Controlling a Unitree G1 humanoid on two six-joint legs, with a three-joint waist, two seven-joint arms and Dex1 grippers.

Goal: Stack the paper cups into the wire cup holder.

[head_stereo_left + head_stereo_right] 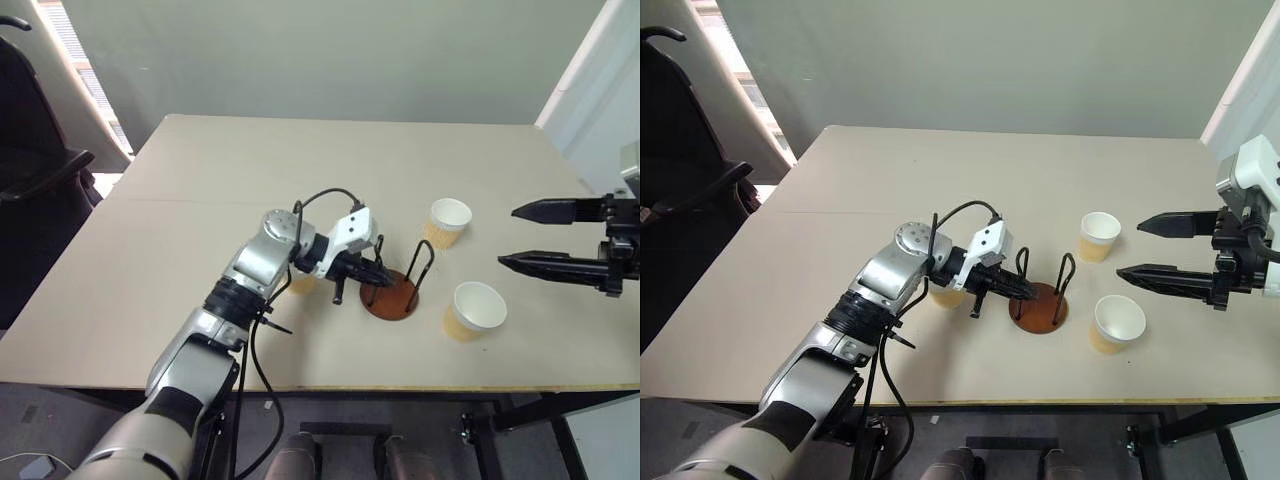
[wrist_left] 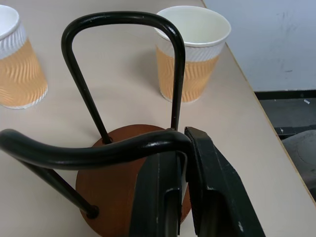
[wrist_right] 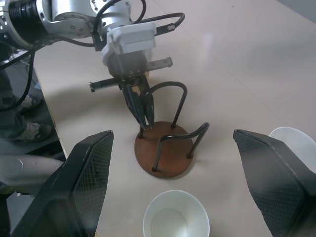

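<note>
The left pincer [image 1: 378, 272] is down at the cup holder [image 1: 393, 291], its two black fingers [image 2: 210, 192] pressed nearly together and clamped on the top of the near wire loop [image 2: 94, 153] — you can see the wire running right between them in the left wrist view. The holder's round reddish-brown base [image 3: 165, 150] sits flat on the tabletop [image 1: 300, 170] directly under that pincer, and the second wire loop [image 2: 123, 64] stands upright on the far side of the base from the fingers. Nothing is stacked in the holder; the base is bare.

Over on the right, the right pincer [image 1: 1150, 248] hangs above the tabletop, well apart from the holder, with its fingers spread wide and nothing between them. It points across toward the holder and the left pincer.

Now the cups. One paper cup [image 1: 447, 222] stands upright between the holder and the right pincer's upper finger, a little beyond the holder. A second cup [image 1: 473, 310] stands upright just below the right pincer's lower finger, closer to the tabletop's near edge, beside the holder's base but not touching it. A third cup [image 1: 946, 295] is tucked behind the left wrist, mostly hidden by the arm, only a strip of its tan wall showing. All three are outside the holder.
</note>
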